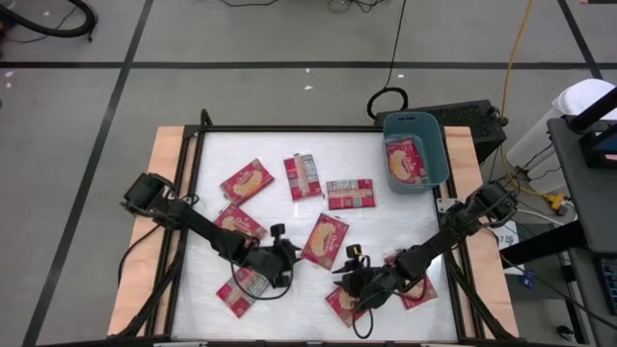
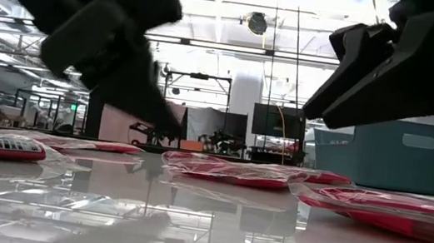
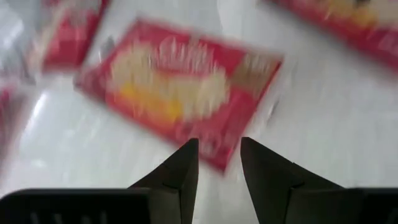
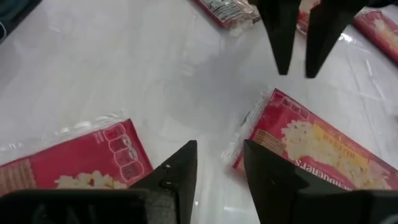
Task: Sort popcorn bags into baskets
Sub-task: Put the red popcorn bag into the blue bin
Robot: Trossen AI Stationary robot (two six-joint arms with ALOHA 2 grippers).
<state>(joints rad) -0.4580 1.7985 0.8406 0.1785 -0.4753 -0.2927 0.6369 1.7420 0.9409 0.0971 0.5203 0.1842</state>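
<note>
White tabletop holds scattered popcorn bags (image 1: 325, 239); one lies in the teal basket (image 1: 431, 126) at the far right corner. My left gripper (image 3: 219, 163) and right gripper (image 4: 220, 163) hover narrowly parted, empty. I'd straddle a bag's edge squarely before closing.

My left arm (image 1: 198, 224): matte black, chain of slim links and bulkier joint housings, black cable looping under wrist. My right arm (image 1: 453, 231): same black build, blocky shoulder joint, cable loop hanging off wrist. My left gripper (image 3: 219, 163): two dark tapered fingers, flat inner faces, wedge tips, black crossbar behind. My right gripper (image 4: 219, 167): identical pair, glossy black, angular edges. In low view both wrists read as boxy black silhouettes.
</note>
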